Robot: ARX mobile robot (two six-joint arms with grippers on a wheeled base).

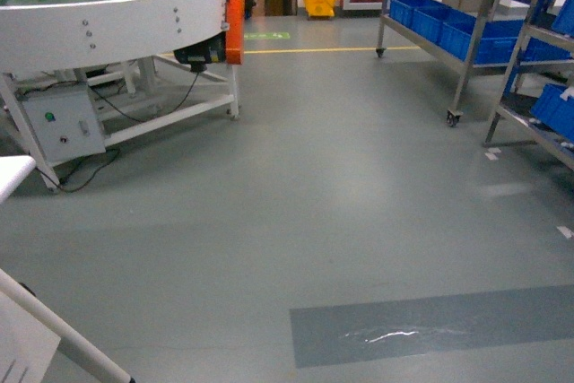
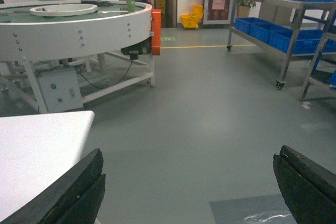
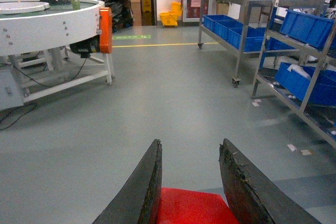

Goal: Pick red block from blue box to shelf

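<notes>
High over the floor, right end effector (image 3: pixel 191 182) grips red block (image 3: pixel 191 209).

The red block (image 3: pixel 191 207) is mostly hidden in the right wrist view: just a red patch between the two dark fingers (image 3: pixel 142 192), cut off by the bottom edge, stud not visible. The shelf (image 3: pixel 294 40) beyond it runs off the right edge. The table (image 2: pixel 37 156) is cropped at left.
</notes>
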